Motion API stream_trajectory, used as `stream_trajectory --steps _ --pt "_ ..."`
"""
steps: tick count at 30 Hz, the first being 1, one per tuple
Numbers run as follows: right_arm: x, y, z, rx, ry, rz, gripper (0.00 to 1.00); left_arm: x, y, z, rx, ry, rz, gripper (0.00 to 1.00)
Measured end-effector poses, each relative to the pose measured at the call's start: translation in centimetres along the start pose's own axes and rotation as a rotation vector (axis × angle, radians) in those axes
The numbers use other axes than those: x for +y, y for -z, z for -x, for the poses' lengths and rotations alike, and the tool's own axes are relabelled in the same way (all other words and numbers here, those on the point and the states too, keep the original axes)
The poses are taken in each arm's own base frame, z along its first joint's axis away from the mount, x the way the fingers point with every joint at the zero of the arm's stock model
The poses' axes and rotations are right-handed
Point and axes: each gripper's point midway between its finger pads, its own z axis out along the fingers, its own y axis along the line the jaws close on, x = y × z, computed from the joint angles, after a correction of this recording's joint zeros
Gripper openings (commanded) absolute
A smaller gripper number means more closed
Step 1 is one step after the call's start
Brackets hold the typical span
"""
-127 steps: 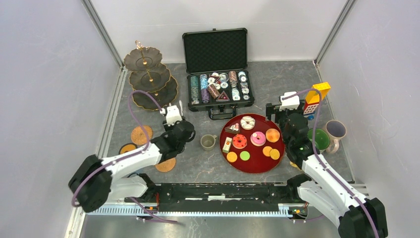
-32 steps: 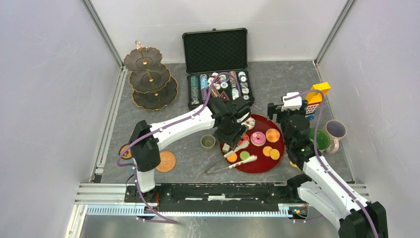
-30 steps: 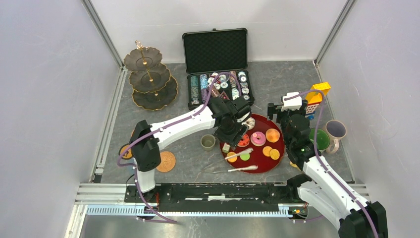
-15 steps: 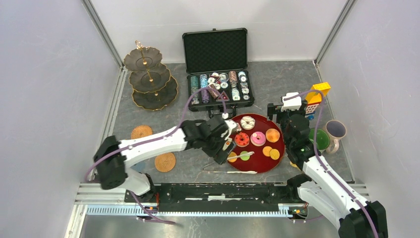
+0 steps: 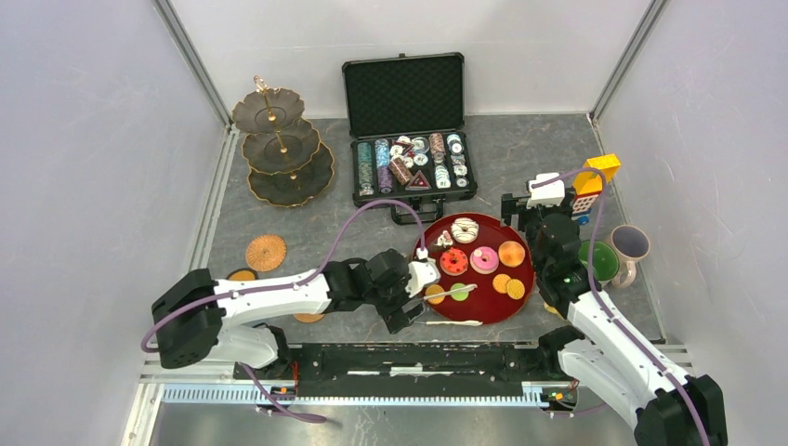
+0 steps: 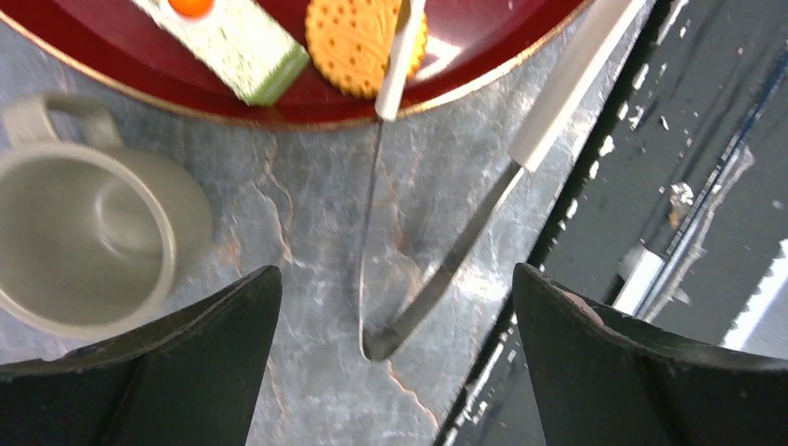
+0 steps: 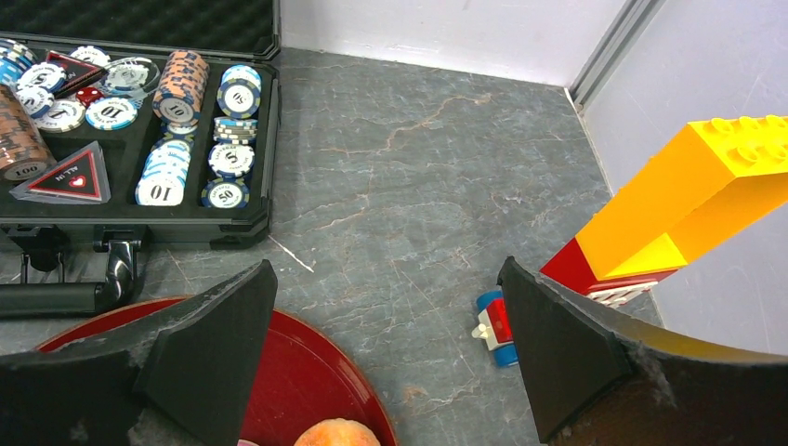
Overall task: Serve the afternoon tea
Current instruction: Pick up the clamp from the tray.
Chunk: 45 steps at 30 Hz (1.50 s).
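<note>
Steel tongs [image 6: 446,265] across waffle-textured orange round [image 6: 348,46]

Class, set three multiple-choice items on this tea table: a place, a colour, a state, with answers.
1. Where is the stand? A back left corner; B inside the case; C at the near edge.
2. What colour is the tray? A blue; B red; C white.
3. The tongs are: A gripped in the left jaws; B lying loose; C on the stand.
Answers: 1 A, it stands by the back left walls; 2 B, its surface is dark red; 3 B, nothing grips them.
</note>
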Motion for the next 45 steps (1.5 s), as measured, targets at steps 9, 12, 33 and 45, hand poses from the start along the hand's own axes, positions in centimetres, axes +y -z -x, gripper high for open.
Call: stream_trajectory --steps 9,12,33,45 --pt "-0.1 0.0 0.0 0.001 0.0 -0.003 0.98 0.0 -2.4 0.7 -0.02 -0.108 -0.019 1.0" --pt "-0.1 0.0 0.0 0.001 0.0 -0.003 0.98 -0.4 -2.9 0.5 -0.01 -0.127 -0.03 1.0" --pt "-0.1 0.0 0.0 -0.002 -0.002 -0.004 0.98 -0.6 -5.4 0.6 0.005 -0.223 0.089 0.64" --pt "-0.1 0.0 -0.1 -0.001 -0.001 -0.004 0.98 -0.8 -3.4 2.3 -0.06 -0.233 0.129 0.56"
